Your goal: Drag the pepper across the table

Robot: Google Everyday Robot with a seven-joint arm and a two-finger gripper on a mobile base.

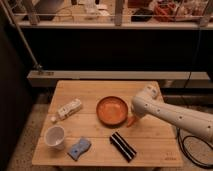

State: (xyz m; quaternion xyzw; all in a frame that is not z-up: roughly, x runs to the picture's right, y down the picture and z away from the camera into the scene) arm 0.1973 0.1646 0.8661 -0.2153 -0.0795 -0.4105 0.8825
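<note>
The white arm [175, 116] is reaching in from the right edge of the view and slanting down toward the middle of the table [155, 145]; its gripper [133, 117] is pointing down at the planks just right of the bowl [111, 110], with its fingers standing closed. The pepper [130, 122] is lying directly under the gripper's tip as a small orange-red sliver, showing just beside the bowl's right rim (whether it is touching that rim cannot be told); whether the closed fingers are pinching the pepper or only pressing on it cannot be told either, since the wrist is covering the meeting point.

The bowl, round and orange-brown, is sitting upright near the table's centre. A white cup [55, 136] is standing upright near the front left corner; a blue sponge [79, 148] is lying just right of it, near the front edge. A black striped object [123, 146] is lying at an angle in front of the bowl, apart from both the bowl and the pepper. A white packet [69, 108] is lying tilted on the left side of the table, with a small white piece [53, 119] sitting near its lower left end. A dark cable [187, 150] is looping on the floor to the right of the table.
</note>
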